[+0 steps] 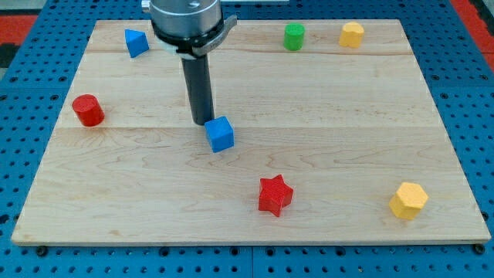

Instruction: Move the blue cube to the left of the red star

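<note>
Blue cube [220,134] (seemingly touching) my tip [204,122]

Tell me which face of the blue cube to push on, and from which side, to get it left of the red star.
No gripping here: my tip only pushes. The blue cube sits up and left of the red star, and my tip is just off its upper-left corner. I would press its upper face, coming from the view's top, driving it downward to the star's row, probably with little sideways correction.

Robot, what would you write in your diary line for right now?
my tip: just above-left of blue cube, close | blue cube: above-left of red star, apart | step: not yet beside star
</note>
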